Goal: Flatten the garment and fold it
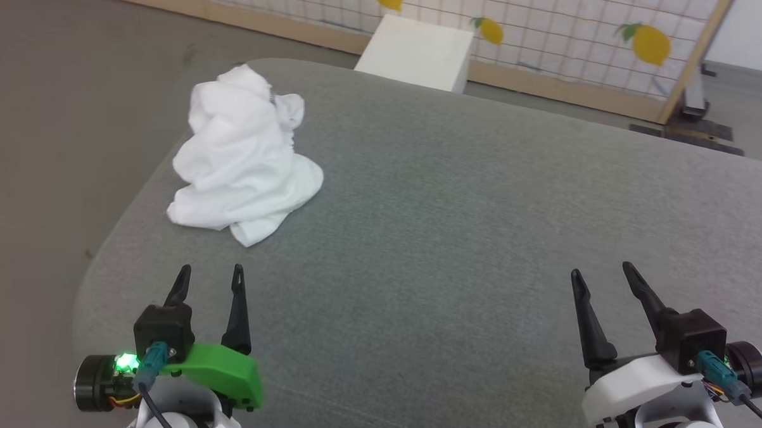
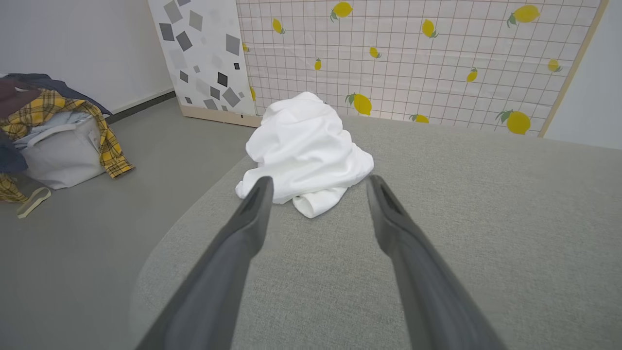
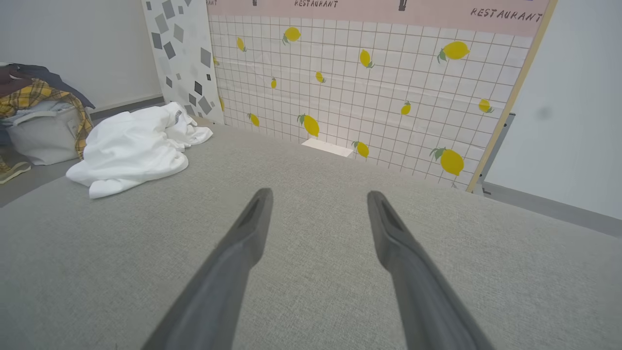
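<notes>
grey worktop (image 1: 457, 197) is bearing the bunched garment (image 1: 243, 158); my left end effector (image 1: 212, 268) and right end effector (image 1: 600, 268) are hovering spread, empty, flattening awaiting a first grasp.

grey floor (image 2: 73, 272), lemon-print screen (image 3: 388, 92), perhaps laundry basket (image 2: 58, 155) by white wall (image 2: 73, 43).

The word "RESTAURANT" stands twice on the pink band (image 3: 379, 9) topping the lemon-patterned panel (image 3: 369, 92)
</notes>
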